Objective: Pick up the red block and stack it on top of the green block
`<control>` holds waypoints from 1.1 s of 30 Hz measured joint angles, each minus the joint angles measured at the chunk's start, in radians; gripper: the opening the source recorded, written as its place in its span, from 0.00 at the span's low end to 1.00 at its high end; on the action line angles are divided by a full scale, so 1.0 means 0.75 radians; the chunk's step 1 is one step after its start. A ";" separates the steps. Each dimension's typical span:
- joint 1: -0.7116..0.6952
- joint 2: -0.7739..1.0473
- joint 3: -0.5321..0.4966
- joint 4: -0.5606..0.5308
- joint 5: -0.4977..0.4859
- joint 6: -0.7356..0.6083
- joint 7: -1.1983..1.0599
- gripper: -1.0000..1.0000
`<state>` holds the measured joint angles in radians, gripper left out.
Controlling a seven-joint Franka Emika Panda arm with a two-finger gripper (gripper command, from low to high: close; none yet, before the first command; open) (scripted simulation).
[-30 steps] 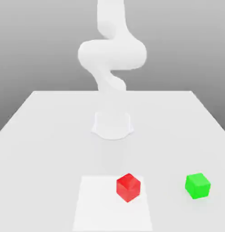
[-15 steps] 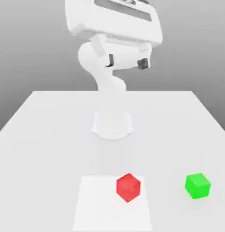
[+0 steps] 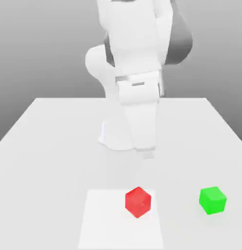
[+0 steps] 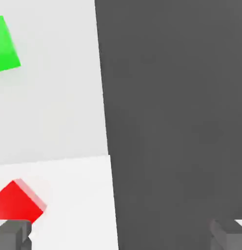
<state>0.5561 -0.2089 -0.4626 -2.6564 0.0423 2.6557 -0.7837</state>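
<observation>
The end effector (image 4: 120, 234) is hanging above the desk (image 3: 54, 146) with its fingers spread wide and empty, readying to straddle the red block (image 3: 138, 201), which is sitting on a paler square patch (image 3: 103, 219), well apart from the green block (image 3: 212, 199).

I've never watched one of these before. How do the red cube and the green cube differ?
Colour: the red cube is bright red, the green cube bright green. Place: the red cube sits on a paler square patch of the table, while the green cube sits off it, toward the exterior view's right. Pose: the red cube turns a corner toward the camera; the green cube shows more of a face. Both look glossy, plain and similar in size.
</observation>
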 joint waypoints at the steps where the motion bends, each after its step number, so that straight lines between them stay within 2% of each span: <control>1: 0.012 0.022 -0.008 -0.013 0.003 0.013 -0.060 0.50; 13: 0.077 0.273 -0.037 -0.167 -0.038 0.176 -0.709 0.50; 18: 0.062 0.406 0.021 -0.149 0.130 0.275 -0.874 0.50; 24: -0.097 0.586 0.242 -0.117 0.403 0.406 -1.074 0.50; 25: -0.132 0.614 0.287 -0.113 0.439 0.428 -1.100 0.00; 31: -0.149 0.628 0.308 -0.111 0.460 0.437 -1.116 0.00; 33: -0.118 0.601 0.268 -0.115 0.423 0.417 -1.090 0.00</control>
<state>0.4673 0.2418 -0.2613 -2.7426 0.3597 2.9683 -1.6010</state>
